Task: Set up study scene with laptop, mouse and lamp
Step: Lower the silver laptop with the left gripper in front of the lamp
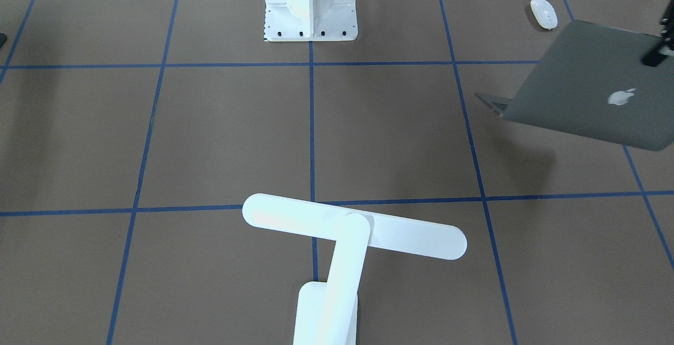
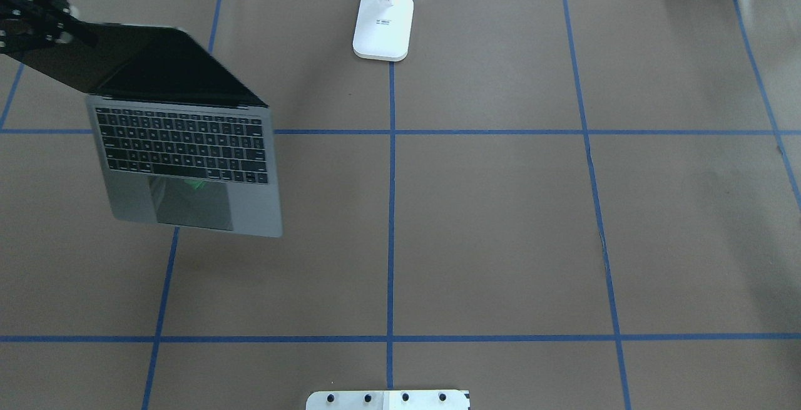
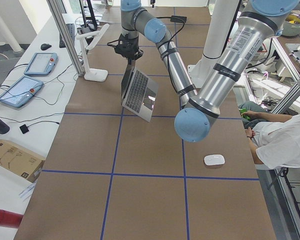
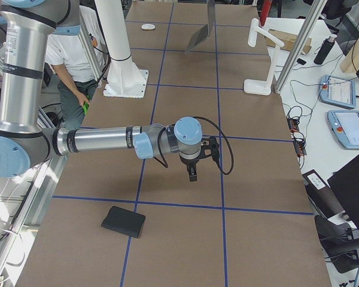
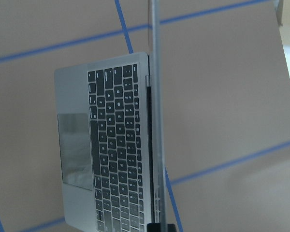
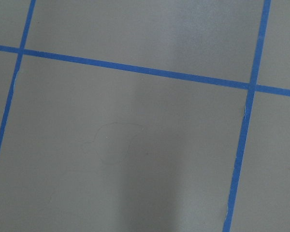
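Note:
The open space-grey laptop (image 2: 188,159) hangs tilted above the table's left part, and its shadow lies on the mat below it. My left gripper (image 2: 74,32) is shut on the top edge of its screen (image 1: 595,87). In the left wrist view the lid shows edge-on beside the keyboard (image 5: 116,145). The white mouse (image 1: 544,13) lies on the table near the robot's side, apart from the laptop. At the far middle edge stands the white lamp (image 1: 354,233) on its base (image 2: 383,25). My right gripper (image 4: 192,172) hovers over bare table, and I cannot tell whether it is open or shut.
The white bolted pedestal (image 1: 310,5) stands at the robot's side of the table. A flat black mat (image 4: 124,221) lies near the right end. A seated person (image 3: 282,145) is beside the table. Blue tape lines (image 6: 135,67) cross the brown surface.

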Tool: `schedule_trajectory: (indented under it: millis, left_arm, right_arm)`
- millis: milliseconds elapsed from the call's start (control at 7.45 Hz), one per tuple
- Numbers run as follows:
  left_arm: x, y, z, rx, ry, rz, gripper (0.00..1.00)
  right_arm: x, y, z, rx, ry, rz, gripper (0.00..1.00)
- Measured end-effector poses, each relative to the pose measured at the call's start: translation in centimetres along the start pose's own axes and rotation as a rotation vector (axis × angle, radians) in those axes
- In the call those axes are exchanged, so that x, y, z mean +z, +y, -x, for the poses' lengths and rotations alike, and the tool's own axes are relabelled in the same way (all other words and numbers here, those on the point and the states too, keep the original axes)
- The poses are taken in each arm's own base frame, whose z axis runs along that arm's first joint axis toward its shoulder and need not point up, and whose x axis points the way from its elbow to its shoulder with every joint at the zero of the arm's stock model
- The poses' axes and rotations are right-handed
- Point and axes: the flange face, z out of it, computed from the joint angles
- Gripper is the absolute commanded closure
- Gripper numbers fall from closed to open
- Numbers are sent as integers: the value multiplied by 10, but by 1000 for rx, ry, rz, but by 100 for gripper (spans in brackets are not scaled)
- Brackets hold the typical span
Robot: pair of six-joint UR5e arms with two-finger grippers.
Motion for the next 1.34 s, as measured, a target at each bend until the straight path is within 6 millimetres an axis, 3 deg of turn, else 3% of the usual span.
schedule_trajectory:
  millis: [403, 671, 940, 1074, 1343]
  left_arm:
    - [74, 159, -27, -120, -38, -39, 100]
    - [116, 227, -26, -156, -65, -73, 100]
    - [144, 271, -43, -157, -75, -85, 100]
    - [162, 283, -58, -153, -71, -87, 100]
    - [196, 289, -84, -141, -53, -90, 100]
  right_arm:
    - [1, -5, -1, 19, 2, -1, 0]
    - [1, -5, -2, 30, 2, 1, 0]
    - [3, -4, -4, 37, 2, 4, 0]
    - [6, -4, -7, 43, 2, 9, 0]
    - [7, -7, -9, 44, 3, 9, 0]
